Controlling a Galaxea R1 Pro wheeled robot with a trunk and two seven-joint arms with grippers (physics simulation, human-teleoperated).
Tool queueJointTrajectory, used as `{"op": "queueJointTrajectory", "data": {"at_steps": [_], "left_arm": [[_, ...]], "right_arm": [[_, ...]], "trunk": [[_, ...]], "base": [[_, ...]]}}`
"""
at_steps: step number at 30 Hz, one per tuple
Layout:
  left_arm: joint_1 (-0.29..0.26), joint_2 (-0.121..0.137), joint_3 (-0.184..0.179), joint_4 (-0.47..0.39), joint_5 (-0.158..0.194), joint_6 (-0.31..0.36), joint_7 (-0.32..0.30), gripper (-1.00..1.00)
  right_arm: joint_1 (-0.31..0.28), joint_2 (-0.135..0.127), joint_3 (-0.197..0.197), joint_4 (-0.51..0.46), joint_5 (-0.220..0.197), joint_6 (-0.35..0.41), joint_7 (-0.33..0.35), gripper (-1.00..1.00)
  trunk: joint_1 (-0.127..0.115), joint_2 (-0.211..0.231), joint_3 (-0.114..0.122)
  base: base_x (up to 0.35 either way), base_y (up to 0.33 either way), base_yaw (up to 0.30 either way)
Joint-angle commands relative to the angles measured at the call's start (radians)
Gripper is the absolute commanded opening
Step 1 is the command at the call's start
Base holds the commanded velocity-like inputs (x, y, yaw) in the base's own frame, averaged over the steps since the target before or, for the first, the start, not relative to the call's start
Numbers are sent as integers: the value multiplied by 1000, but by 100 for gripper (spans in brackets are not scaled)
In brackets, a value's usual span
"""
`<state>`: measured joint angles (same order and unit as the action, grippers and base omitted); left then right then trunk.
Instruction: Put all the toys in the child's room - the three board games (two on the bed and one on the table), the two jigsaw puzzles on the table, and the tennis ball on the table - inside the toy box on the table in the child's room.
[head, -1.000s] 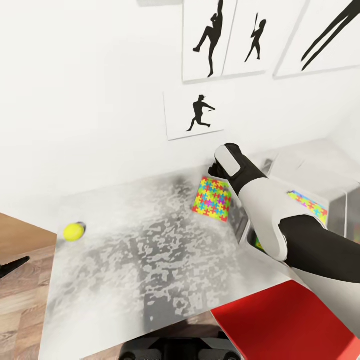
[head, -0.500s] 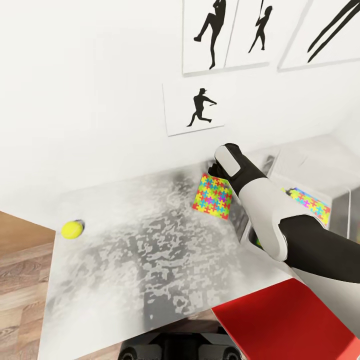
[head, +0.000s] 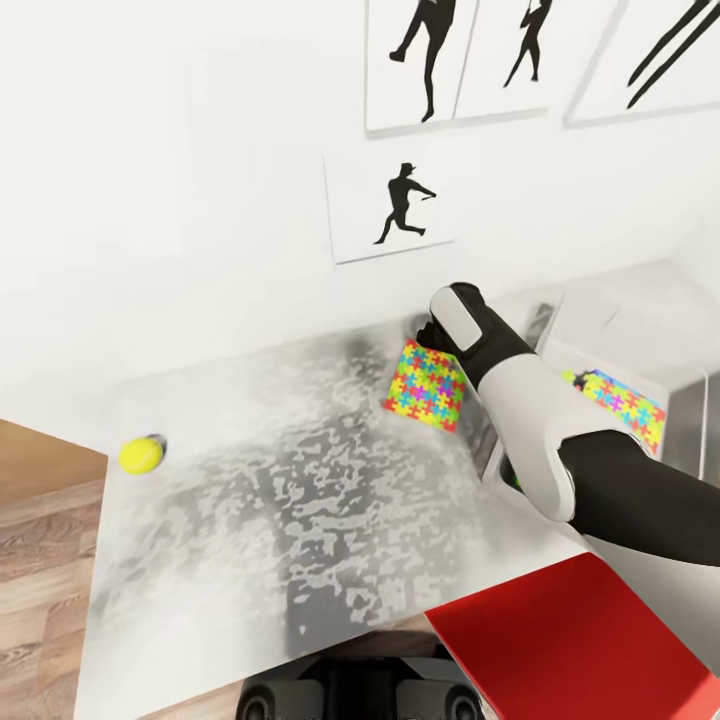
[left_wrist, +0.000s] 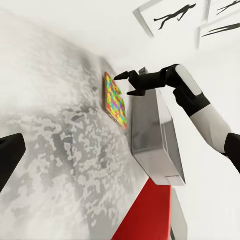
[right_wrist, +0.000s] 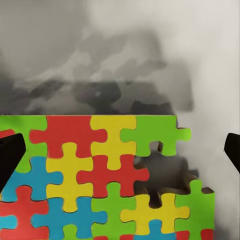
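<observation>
A jigsaw puzzle (head: 425, 386) lies on the pale mottled table (head: 300, 480), close to the side of the light grey toy box (head: 610, 362). My right gripper (head: 424, 336) hangs open over the puzzle's far edge, beside the wall. In the right wrist view the puzzle (right_wrist: 105, 175) lies just under the open gripper (right_wrist: 120, 152), one dark finger at each side. The left wrist view shows the right gripper (left_wrist: 124, 85) with spread fingers above the puzzle (left_wrist: 114, 100) and the toy box (left_wrist: 152, 135). A second puzzle (head: 622, 403) lies in the toy box. The tennis ball (head: 140, 454) rests near the table's left edge.
A red chair (head: 580, 640) stands at the table's front right, under my right arm. Black silhouette posters (head: 395, 205) hang on the white wall behind the table. Wood-plank floor (head: 40, 540) shows left of the table. Two dark left gripper fingers show in the left wrist view.
The whole head picture has shifted a little, so the camera moved. My right gripper stays open over the puzzle's far edge; the ball and puzzles have not moved on the table.
</observation>
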<state>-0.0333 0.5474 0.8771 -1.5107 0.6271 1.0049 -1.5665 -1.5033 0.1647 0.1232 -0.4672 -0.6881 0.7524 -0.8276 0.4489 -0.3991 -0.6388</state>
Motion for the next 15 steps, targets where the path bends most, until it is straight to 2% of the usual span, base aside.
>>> {"op": "queueJointTrajectory", "data": {"at_steps": [1, 15], "left_arm": [[0, 0, 0, 0, -1, 10, -4, 100], [0, -1, -1, 0, -1, 6, -4, 100]], "right_arm": [[0, -1, 6, 22, -11, -1, -4, 100], [4, 3, 10, -5, -8, -7, 0, 100]], "trunk": [[1, -1, -3], [1, -1, -7]], "base": [[0, 0, 0], [0, 0, 0]]}}
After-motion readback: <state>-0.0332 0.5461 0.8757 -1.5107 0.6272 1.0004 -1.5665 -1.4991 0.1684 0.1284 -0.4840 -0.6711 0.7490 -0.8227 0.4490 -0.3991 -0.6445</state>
